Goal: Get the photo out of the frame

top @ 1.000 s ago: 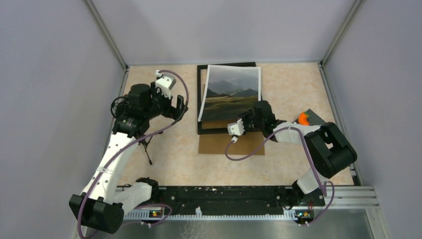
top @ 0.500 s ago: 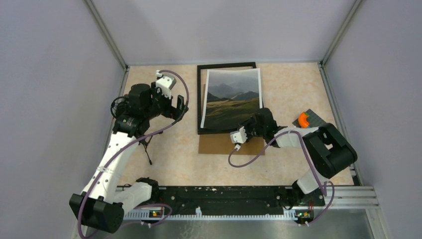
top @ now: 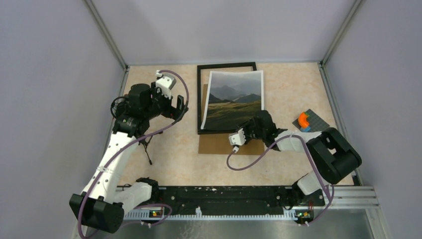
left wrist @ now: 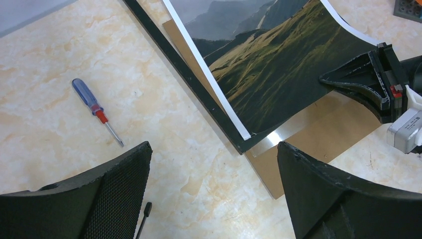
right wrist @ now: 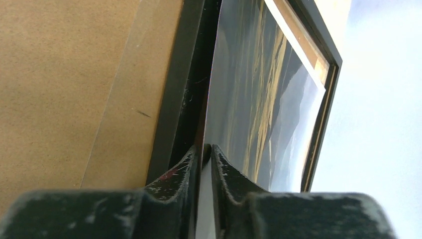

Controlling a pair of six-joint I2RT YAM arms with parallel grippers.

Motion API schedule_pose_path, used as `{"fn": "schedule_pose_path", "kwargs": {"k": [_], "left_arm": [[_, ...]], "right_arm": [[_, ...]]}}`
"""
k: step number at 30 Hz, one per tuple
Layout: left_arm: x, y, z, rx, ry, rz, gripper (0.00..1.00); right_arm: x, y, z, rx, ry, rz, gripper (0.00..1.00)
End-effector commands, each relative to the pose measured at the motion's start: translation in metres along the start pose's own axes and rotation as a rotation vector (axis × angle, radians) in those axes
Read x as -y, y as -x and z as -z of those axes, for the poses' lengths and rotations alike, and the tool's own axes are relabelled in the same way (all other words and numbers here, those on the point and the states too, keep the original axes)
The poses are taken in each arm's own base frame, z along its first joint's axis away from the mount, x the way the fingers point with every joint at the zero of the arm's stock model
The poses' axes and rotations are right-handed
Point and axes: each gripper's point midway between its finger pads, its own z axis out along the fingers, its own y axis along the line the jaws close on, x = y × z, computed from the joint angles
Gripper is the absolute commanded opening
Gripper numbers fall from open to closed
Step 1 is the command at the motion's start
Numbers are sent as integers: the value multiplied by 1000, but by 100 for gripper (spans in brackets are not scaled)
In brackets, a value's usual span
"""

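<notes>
The photo (top: 234, 99), a mountain and green-hill print with white edges, lies slanted over the black frame (top: 200, 99), its right side overhanging the border. My right gripper (top: 255, 123) is at the photo's near right corner. In the right wrist view its fingers (right wrist: 179, 172) stand a narrow slit apart, and the near edge of the photo (right wrist: 259, 99) runs into that slit beside the frame (right wrist: 169, 114). My left gripper (top: 180, 107) hovers open to the left of the frame. It holds nothing, and bare table shows between its fingers (left wrist: 124, 189).
A loose brown backing board (top: 219, 144) sticks out under the frame's near edge. On the left lie a blue-handled screwdriver (left wrist: 94, 109) and a thin black tool (left wrist: 144, 219). An orange block on a grey plate (top: 304, 119) sits at the right, and the enclosure walls stand close.
The photo has come down from a lifted curl to lie flatter over the frame and shifted right. My right gripper moved nearer and lower, and its fingers loosened a little. The left arm stayed still.
</notes>
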Motion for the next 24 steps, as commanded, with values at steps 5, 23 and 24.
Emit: {"fn": "schedule_pose_path", "kwargs": {"k": [5,23,24], "left_arm": [[-3,14,3,41,9,-36,99],[4,13,-18,-76,-109,-35,99],[5,15,-18,-75,-112,-40,99]], "right_arm": [[44,-2,7,-28,-96,-13,47],[36,92,84,71,155,-338,80],[47,96,90,78,128,-377,80]]}}
